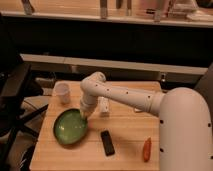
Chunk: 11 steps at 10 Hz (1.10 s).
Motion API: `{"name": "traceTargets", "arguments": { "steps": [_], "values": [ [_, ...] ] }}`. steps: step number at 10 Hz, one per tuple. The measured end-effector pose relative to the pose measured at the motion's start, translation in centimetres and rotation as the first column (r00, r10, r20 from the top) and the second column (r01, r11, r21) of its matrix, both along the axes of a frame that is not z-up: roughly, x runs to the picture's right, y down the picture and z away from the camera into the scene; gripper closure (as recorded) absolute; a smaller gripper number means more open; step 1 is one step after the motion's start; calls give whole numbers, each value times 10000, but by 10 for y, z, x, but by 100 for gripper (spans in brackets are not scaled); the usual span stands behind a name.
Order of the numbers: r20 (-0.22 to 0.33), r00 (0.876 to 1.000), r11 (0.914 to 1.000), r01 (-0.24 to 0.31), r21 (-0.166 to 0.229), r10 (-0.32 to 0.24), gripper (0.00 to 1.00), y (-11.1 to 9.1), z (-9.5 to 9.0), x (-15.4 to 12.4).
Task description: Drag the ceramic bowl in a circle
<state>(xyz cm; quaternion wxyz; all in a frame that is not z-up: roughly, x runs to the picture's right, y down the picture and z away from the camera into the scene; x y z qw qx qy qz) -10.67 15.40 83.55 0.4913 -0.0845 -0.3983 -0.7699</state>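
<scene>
One hand at bowl, wooden table

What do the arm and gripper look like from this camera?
The arm is white, built of thick rounded tubular links with small dark dots along the forearm, growing from a bulky white shoulder housing. No loose cables show. The gripper, at the green ceramic bowl's upper-right rim, looks white too.

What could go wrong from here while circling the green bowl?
The ceramic bowl sits near the left edge of the table; a wide sweep could push it off. The white cup and black block lie close by and could get knocked. The gripper is only at the bowl's rim, so it might slip off.
</scene>
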Motion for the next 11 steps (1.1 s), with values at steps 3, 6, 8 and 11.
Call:
{"name": "traceTargets", "arguments": {
  "steps": [3, 6, 8, 11],
  "values": [
    [215, 9996, 9998, 198, -23, -198, 99, 6, -8, -1],
    [307, 9994, 9999, 138, -30, -137, 99, 6, -8, 22],
    [385, 9989, 9997, 257, -46, -255, 99, 6, -9, 23],
    [784, 9947, 9977, 672, -5, -670, 99, 7, -11, 8]
  ]
}}
